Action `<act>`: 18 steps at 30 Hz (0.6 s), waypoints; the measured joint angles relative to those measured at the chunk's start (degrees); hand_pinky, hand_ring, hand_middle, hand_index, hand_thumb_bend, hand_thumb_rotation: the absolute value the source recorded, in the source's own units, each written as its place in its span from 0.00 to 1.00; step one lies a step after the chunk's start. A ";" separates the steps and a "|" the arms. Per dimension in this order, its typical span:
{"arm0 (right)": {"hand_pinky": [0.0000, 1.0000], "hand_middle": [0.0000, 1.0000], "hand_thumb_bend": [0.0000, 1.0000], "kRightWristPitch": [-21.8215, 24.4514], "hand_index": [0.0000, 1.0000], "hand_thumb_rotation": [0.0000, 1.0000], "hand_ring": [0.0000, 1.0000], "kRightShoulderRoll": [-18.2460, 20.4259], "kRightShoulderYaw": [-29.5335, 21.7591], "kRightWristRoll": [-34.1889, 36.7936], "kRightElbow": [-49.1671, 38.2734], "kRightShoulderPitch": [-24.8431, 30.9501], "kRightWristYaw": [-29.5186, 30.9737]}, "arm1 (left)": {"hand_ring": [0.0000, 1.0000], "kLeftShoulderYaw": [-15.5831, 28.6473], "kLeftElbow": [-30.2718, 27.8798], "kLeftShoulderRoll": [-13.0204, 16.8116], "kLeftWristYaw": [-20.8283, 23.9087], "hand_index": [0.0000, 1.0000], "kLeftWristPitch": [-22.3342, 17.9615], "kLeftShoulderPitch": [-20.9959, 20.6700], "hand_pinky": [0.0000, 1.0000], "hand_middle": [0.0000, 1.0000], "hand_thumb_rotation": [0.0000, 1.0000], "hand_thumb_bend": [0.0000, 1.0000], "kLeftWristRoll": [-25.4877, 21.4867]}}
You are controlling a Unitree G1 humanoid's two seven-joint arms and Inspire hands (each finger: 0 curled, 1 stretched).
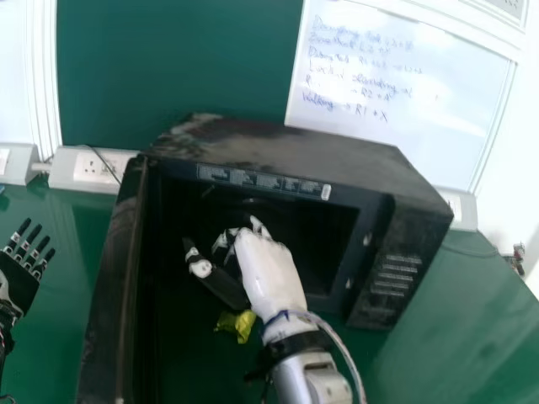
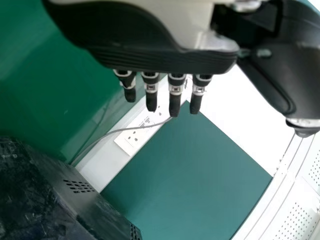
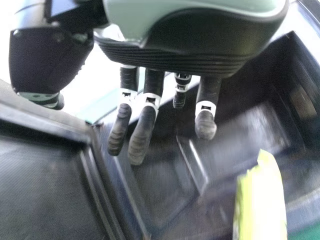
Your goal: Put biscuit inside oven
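Biscuit packet [image 1: 237, 324], yellow, shows near six o'clock in my head view, by the oven's [image 1: 278, 156] mouth; I can't tell whether it is over the sill. Just above it in that view, my right hand [image 1: 268, 268] is released, fingers loosely extended. The door [image 1: 109, 295] stands open toward eight o'clock; farther out that way, my left hand [image 1: 17, 282] is spread.
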 measured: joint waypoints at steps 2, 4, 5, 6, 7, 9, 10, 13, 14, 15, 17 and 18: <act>0.09 0.25 0.73 0.41 0.42 0.42 0.16 -0.14 0.29 -0.13 -1.74 1.74 1.94 | 1.00 -0.06 0.01 0.00 0.03 1.00 0.00 -0.07 1.00 1.00 0.18 0.59 0.05; 0.09 0.25 0.72 0.85 0.43 0.44 0.16 -0.38 0.37 -0.39 -3.03 2.91 4.75 | 1.00 -0.12 0.01 0.00 0.05 1.00 0.00 -0.21 1.00 1.00 0.18 0.59 0.02; 0.09 0.26 0.72 0.92 0.43 0.46 0.16 -0.57 0.36 -0.62 -3.71 3.19 5.95 | 1.00 -0.13 0.06 0.00 0.05 1.00 0.00 -0.29 1.00 1.00 0.18 0.59 0.02; 0.09 0.27 0.71 1.07 0.44 0.48 0.17 -0.81 0.36 -1.13 -4.63 3.57 7.79 | 1.00 -0.19 0.24 0.00 0.06 1.00 0.00 -0.39 1.00 1.00 0.18 0.60 0.04; 0.10 0.27 0.72 1.22 0.44 0.49 0.17 -1.18 0.36 -1.68 -5.52 4.40 9.48 | 1.00 -0.22 0.52 0.00 0.06 1.00 0.00 -0.57 1.00 1.00 0.19 0.61 0.04; 0.10 0.29 0.71 1.24 0.46 0.50 0.18 -2.07 0.39 -2.48 -6.71 6.17 11.38 | 1.00 -0.23 0.96 -0.01 0.06 1.00 0.00 -0.73 1.00 1.00 0.18 0.62 0.05; 0.10 0.29 0.70 1.01 0.46 0.51 0.19 -2.63 0.61 -3.00 -7.55 7.58 11.99 | 1.00 -0.28 1.05 -0.01 0.06 1.00 0.00 -0.85 1.00 1.00 0.18 0.62 0.03; 0.11 0.30 0.66 -0.18 0.47 0.56 0.20 -4.04 0.90 -3.64 -9.00 11.57 13.91 | 1.00 -0.29 1.20 -0.01 0.07 1.00 0.00 -1.10 1.00 1.00 0.18 0.64 0.04; 0.13 0.32 0.64 -0.36 0.49 0.58 0.22 -4.14 0.90 -3.82 -9.16 11.74 14.07 | 1.00 -0.29 1.20 -0.01 0.07 1.00 0.00 -1.17 1.00 1.00 0.18 0.63 0.05; 0.15 0.34 0.63 -1.11 0.50 0.60 0.24 -4.60 0.92 -4.34 -10.21 12.77 14.98 | 1.00 -0.39 1.22 -0.01 0.07 1.00 0.00 -1.38 1.00 1.00 0.18 0.63 0.07; 0.17 0.37 0.61 -2.25 0.50 0.60 0.27 -5.38 0.85 -4.97 -11.04 13.69 15.76 | 1.00 -0.43 1.26 -0.01 0.07 1.00 -0.01 -1.48 1.00 1.00 0.18 0.61 0.19; 0.17 0.37 0.60 -2.84 0.50 0.60 0.26 -5.83 0.77 -5.33 -11.44 14.37 15.77 | 1.00 -0.44 1.26 -0.01 0.07 1.00 -0.01 -1.50 1.00 1.00 0.18 0.61 0.29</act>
